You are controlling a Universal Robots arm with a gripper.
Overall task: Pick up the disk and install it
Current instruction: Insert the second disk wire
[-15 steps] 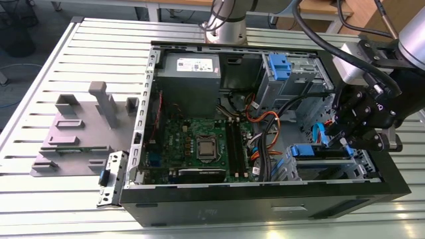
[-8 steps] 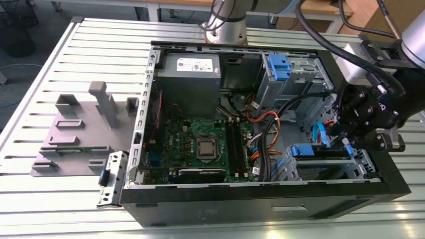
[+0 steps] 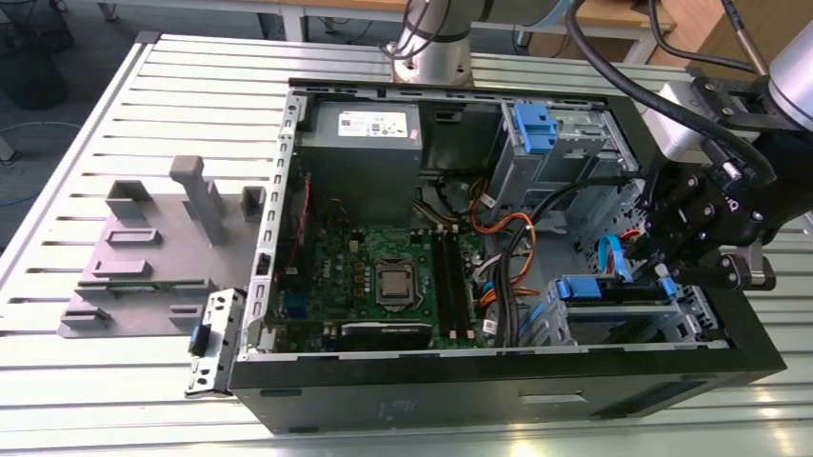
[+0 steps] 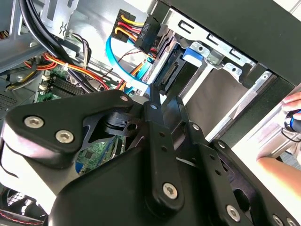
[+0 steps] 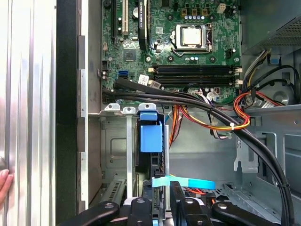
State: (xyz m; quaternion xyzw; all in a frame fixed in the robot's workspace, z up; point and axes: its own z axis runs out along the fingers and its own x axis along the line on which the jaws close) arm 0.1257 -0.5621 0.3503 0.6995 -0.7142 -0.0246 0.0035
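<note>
The disk (image 5: 150, 136) stands on edge in the drive bay at the corner of the open computer case (image 3: 508, 386), its blue carrier tab facing the motherboard. It also appears as a blue-topped block (image 3: 591, 288) in the exterior view and as a dark body with a connector end (image 4: 174, 70) in the second wrist view. My gripper (image 5: 159, 189) sits at the disk's connector end. Its black fingers (image 5: 177, 197) straddle that end closely, not shut on it. In the exterior view the gripper (image 3: 661, 276) hangs over the case's right wall.
A light blue flat cable (image 5: 188, 182) crosses just in front of the fingers. Black and orange cable bundles (image 5: 188, 101) run past the bay. The motherboard (image 3: 381, 276) and grey power supply (image 3: 362, 143) fill the case. A person's hand (image 5: 3, 181) rests outside the case wall.
</note>
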